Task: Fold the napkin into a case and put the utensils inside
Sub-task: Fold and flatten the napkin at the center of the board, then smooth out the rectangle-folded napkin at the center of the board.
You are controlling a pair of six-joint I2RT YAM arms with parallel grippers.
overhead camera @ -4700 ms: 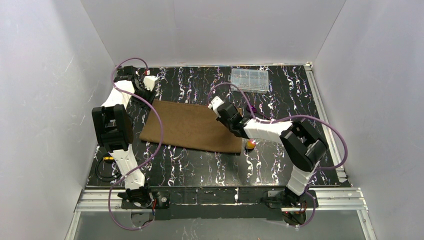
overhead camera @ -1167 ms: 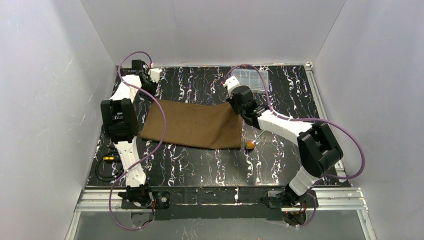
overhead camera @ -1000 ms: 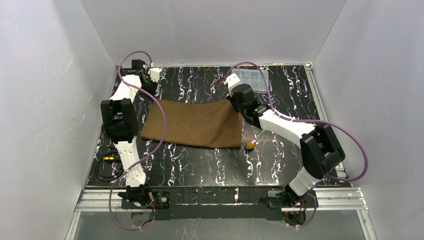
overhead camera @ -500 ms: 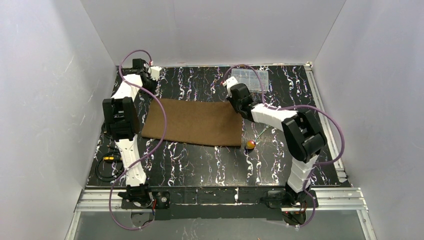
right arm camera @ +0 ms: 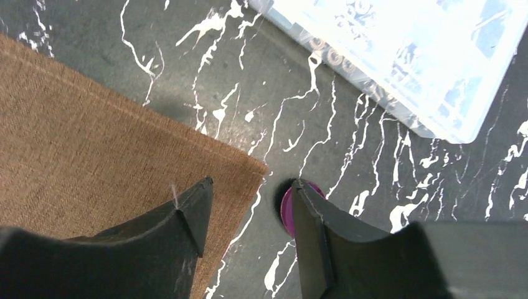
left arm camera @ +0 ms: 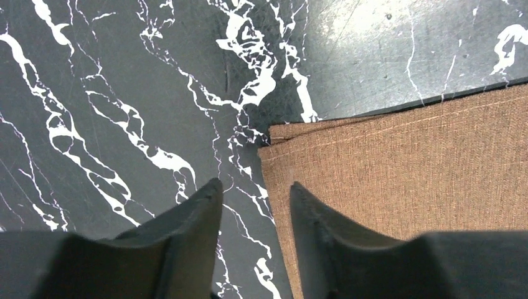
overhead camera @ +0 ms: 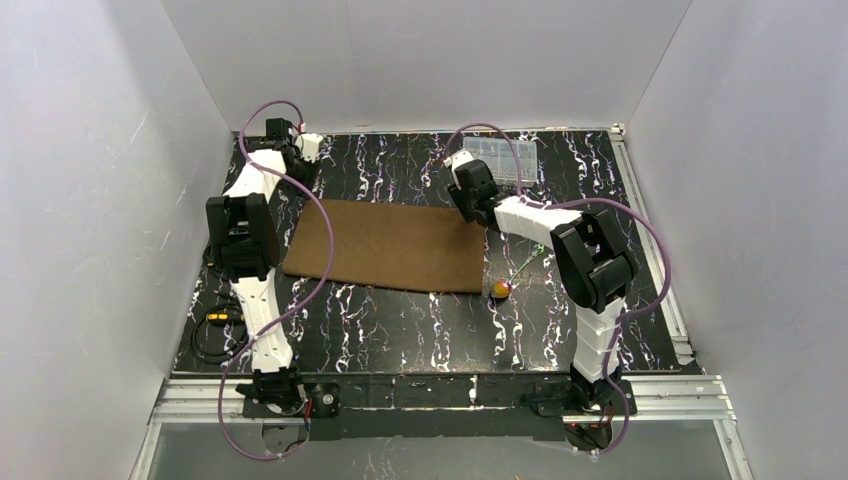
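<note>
The brown napkin [overhead camera: 380, 245] lies flat on the black marble table [overhead camera: 400, 320]. In the left wrist view its far left corner [left arm camera: 274, 140] shows two layers. My left gripper [left arm camera: 253, 184] stands open over that corner, astride the napkin's [left arm camera: 405, 168] side edge, holding nothing. At the far right corner of the napkin [right arm camera: 93, 137] my right gripper [right arm camera: 251, 182] is open and empty too. The purple-headed utensil [right arm camera: 286, 208] peeks out beside its right finger, just off the cloth. Off the napkin's near right corner lies the gold-orange-headed utensil [overhead camera: 500, 289].
A clear plastic compartment box [overhead camera: 500, 155] sits at the back, close behind the right wrist, also in the right wrist view [right arm camera: 398, 56]. A black and yellow item [overhead camera: 213, 320] lies by the left wall. White walls enclose the table.
Both grippers lowered the napkin's raised far edge onto the table and opened, letting go of the corners. The napkin now lies flat. The right arm's elbow swung in to the left.
</note>
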